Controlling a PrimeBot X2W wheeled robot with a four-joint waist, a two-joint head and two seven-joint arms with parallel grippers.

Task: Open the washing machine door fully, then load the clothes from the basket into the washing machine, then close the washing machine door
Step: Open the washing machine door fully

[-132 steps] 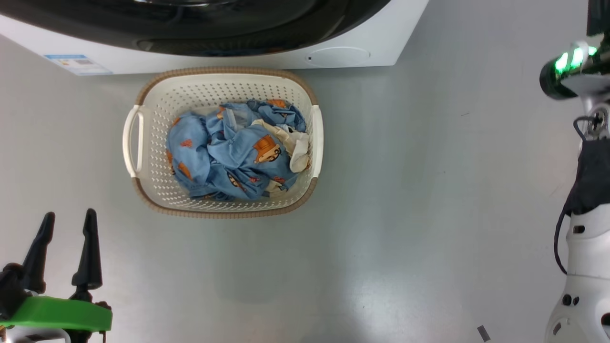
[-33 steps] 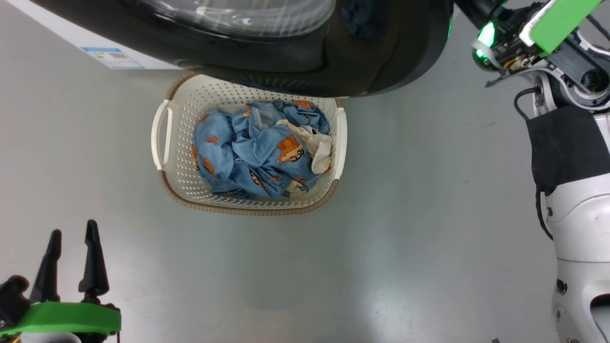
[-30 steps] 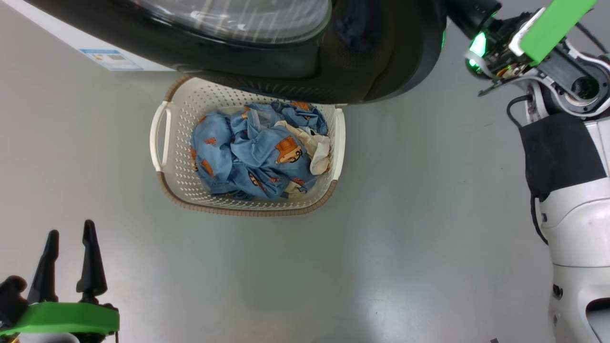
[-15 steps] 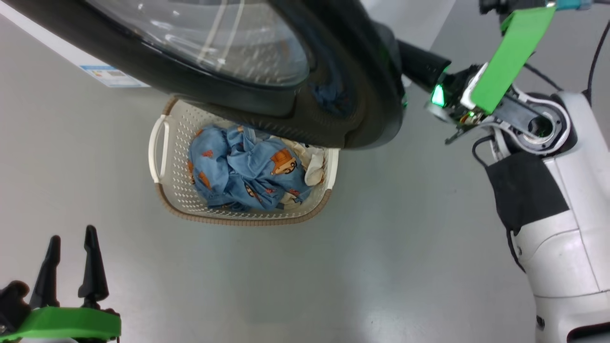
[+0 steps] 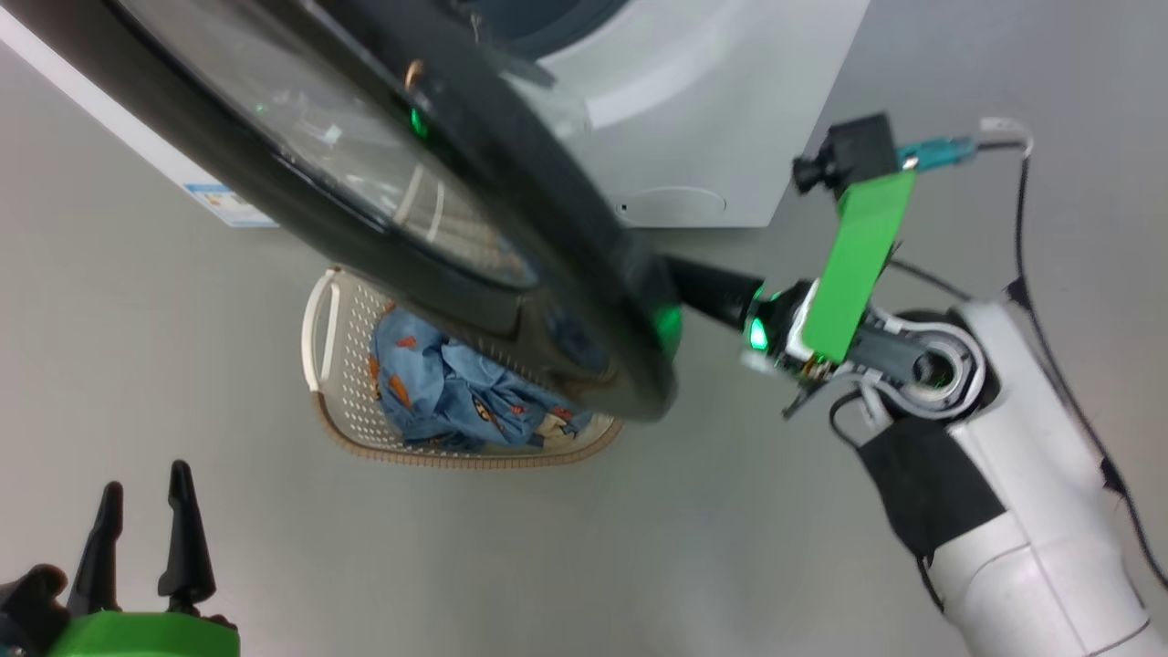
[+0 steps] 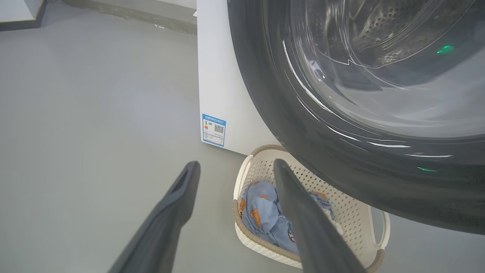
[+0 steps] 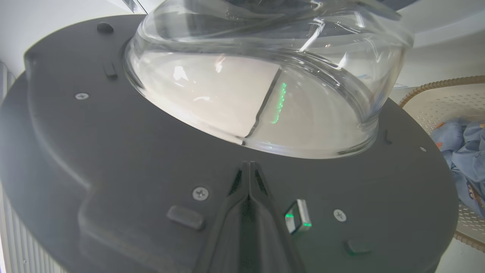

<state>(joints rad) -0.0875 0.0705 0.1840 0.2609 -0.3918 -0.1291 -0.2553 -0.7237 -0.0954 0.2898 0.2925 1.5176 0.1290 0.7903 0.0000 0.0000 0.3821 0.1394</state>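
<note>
Pushing w/ the right claw point(image 7: 248, 168) clenched, its tips together and pressed on the inner face of the door point(image 7: 113, 151), we grip nothing: it's a shove, not a hold. The left claw point(image 5: 141, 534) is released & empty, high over the floor point(image 5: 639, 547), well apart from everything.

The door is part open, its black ring hanging over the basket point(image 5: 319, 319). The basket sits just in front of the machine point(image 5: 712, 109) w/ the clothes point(image 5: 447, 397) inside.

Risks, as we judge them:
- The plastic looks slick, so the tips could skid toward the glass bowl point(image 7: 246, 94) or off the rim, leaving the door short of fully open.
- The ring's lower edge may brush the basket rim. We can't tell the gap.

Room: bare floor lies on the left, where the door would swing. It's tighter on the right, w/ the forearm near the machine's front corner.
</note>
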